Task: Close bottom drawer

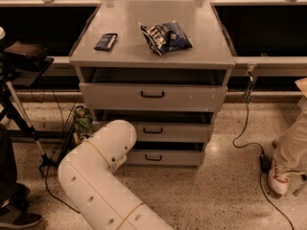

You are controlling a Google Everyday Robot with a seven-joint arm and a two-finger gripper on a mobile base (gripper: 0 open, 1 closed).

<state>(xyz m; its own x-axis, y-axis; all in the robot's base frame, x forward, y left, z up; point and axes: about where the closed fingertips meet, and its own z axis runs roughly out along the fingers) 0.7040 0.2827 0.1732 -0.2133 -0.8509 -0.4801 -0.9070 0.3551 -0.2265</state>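
The bottom drawer [165, 157] is the lowest of three grey drawers, with a small black handle [153, 157]. It sticks out only a little from the cabinet [148, 56], with a dark gap above its front panel. My white arm [103, 157] reaches up from the lower left and ends against the drawer's left front. My gripper is hidden behind the arm's last white link, at the left end of the bottom drawer.
The middle drawer [153, 131] and top drawer [152, 96] stand slightly open. A blue chip bag [165, 37] and a small dark packet [106, 41] lie on the cabinet top. A person's leg and shoe [288, 162], floor cables [244, 138] and a tripod [19, 114] stand nearby.
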